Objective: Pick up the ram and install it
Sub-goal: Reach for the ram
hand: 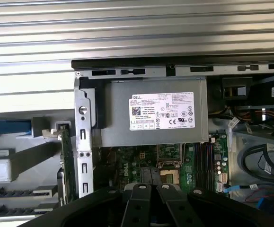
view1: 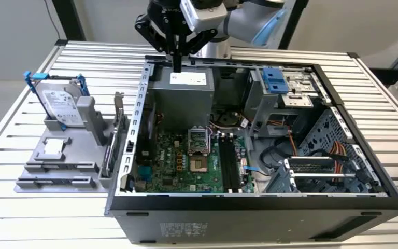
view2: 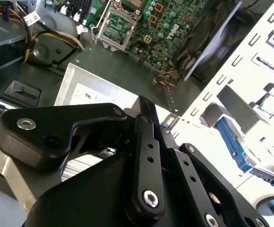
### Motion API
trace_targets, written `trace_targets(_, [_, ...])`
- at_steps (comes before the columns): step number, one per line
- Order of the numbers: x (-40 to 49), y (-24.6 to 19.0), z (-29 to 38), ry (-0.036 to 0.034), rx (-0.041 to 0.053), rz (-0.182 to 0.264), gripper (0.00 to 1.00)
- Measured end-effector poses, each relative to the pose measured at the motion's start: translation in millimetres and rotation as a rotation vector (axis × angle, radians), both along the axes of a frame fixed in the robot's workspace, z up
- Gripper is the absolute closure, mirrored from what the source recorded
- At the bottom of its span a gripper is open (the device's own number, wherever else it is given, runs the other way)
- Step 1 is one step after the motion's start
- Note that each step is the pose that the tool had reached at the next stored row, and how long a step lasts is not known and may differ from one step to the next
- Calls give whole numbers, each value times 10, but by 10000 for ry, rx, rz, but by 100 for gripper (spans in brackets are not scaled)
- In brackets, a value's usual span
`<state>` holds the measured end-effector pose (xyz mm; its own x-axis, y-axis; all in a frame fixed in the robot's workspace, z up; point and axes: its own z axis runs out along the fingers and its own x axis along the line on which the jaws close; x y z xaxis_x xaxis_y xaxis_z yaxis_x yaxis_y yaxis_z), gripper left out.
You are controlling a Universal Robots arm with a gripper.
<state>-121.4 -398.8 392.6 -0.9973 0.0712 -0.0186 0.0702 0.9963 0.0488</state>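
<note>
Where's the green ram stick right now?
The ram stands on edge at the exterior view's left, in a low, long mount at the grey holder's front.

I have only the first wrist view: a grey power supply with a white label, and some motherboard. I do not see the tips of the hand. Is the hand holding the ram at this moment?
Observer: No. In the exterior view the hand hangs over the power supply, and its fingers are shut together with nothing between them.
Operator: I see a thin green edge just outside the case wall. Is this the ram?
Observer: Probably not. In the exterior view that is an expansion card standing on edge in the grey fixture, between the hard drive and the case wall.
</note>
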Motion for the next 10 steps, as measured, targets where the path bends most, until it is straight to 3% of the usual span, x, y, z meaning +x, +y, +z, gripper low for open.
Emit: trace_targets(10, [-59,0,1,1,-1,-1,100])
